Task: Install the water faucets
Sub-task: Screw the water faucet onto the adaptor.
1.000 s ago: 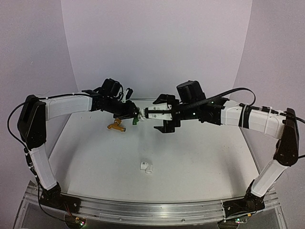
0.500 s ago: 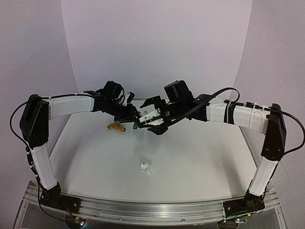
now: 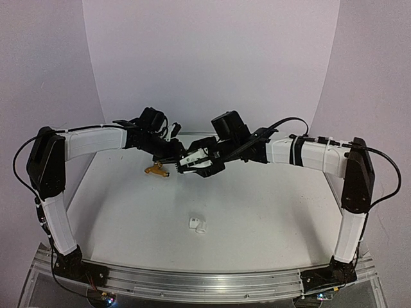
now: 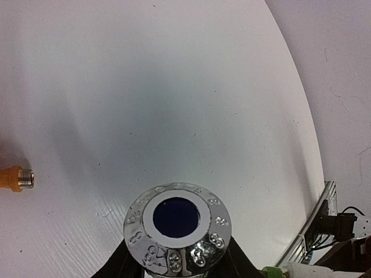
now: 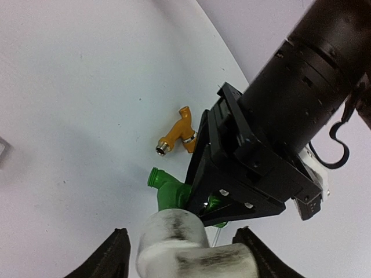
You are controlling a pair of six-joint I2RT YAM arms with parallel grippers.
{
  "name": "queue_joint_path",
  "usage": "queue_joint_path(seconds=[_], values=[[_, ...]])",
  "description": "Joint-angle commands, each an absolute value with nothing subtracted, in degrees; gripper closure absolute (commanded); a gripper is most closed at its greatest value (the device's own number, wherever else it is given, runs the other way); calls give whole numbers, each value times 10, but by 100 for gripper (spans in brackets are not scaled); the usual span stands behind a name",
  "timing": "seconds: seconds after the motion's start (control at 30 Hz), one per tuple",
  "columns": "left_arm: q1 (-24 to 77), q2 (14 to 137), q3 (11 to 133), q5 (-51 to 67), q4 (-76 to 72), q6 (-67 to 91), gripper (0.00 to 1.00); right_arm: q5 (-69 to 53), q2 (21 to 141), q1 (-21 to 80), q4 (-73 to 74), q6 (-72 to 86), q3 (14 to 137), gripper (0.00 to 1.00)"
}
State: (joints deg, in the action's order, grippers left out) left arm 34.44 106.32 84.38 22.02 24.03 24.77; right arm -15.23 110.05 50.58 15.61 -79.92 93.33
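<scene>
Right wrist: green faucet [image 5: 168,194] in left jaws, orange faucet [image 5: 175,136] beyond.

Green faucet [image 5: 167,194] half hidden behind the left hand [image 5: 204,209]. Orange faucet [image 4: 14,178] clipped by the edge, only its threaded end showing. Right hand [image 5: 181,258] cut off below, its grip on the blurred white piece [image 5: 174,229] unclear.

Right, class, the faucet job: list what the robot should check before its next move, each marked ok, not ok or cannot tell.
1. The left gripper is clamped on the green faucet: ok.
2. The white fitting lies between the right gripper fingers: ok.
3. Right grip firm on that fitting: cannot tell.
4. Fitting square to the faucet's thread: cannot tell.
5. The orange faucet lies on the table, apart from both grippers: ok.
6. The second fitting is out of the way: ok.
</scene>
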Motion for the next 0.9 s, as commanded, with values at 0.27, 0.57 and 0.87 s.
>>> queue_joint_path(seconds=[0.27,0.57,0.87], values=[[347,1043,889,175,220,234,100,-12,1159,518,142,-341,1041,83],[347,1015,876,58,159,279,100,132,1166,504,138,368,1019,87],[353,991,840,6,115,297,100,-49,1136,468,-62,758,946,76]])
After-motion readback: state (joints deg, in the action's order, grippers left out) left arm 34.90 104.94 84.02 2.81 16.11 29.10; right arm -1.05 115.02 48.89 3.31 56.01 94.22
